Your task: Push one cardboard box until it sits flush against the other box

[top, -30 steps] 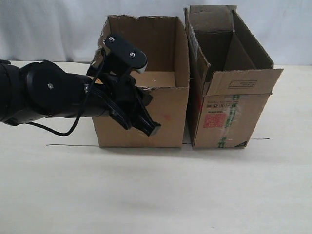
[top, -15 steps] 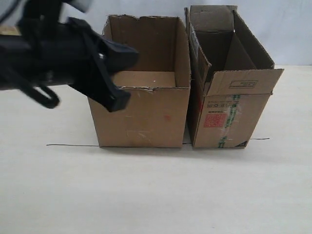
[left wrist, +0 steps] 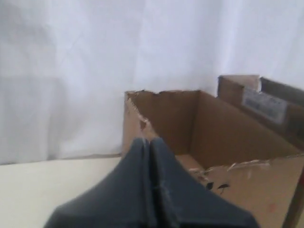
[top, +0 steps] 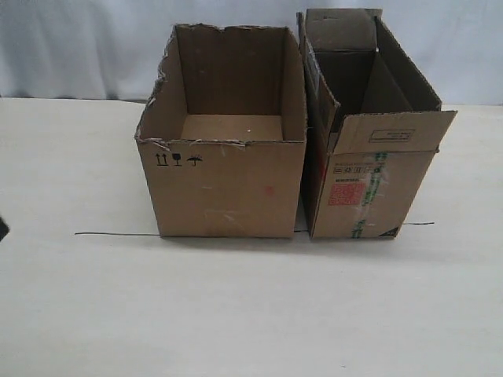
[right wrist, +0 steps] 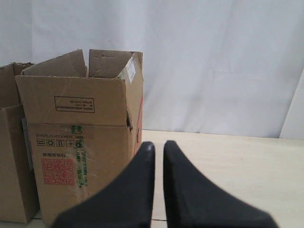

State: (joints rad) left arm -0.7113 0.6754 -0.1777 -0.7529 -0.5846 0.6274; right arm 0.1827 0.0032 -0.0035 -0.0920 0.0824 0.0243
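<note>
The cardboard box (top: 224, 188), wide with a torn rim and small black symbols, stands right beside the other box (top: 369, 181), the taller carton with a red label. Their upper edges look to be touching; a thin slit shows at the base. Neither gripper shows in the exterior view. In the left wrist view my left gripper (left wrist: 146, 141) is shut and empty, away from the cardboard box (left wrist: 237, 185), with the other box (left wrist: 266, 99) behind it. My right gripper (right wrist: 158, 144) holds nothing, its fingers a sliver apart, short of the other box (right wrist: 80, 142) and the cardboard box (right wrist: 12, 166).
A thin black line (top: 118, 234) runs across the pale table (top: 251, 314) along the boxes' front edges. A white curtain (top: 78, 47) hangs behind. A black sliver (top: 1, 228) shows at the table's left edge.
My left arm, which was in front of the cardboard box, has risen and pulled away to the left, out of the exterior view. Both boxes stay where they were.
</note>
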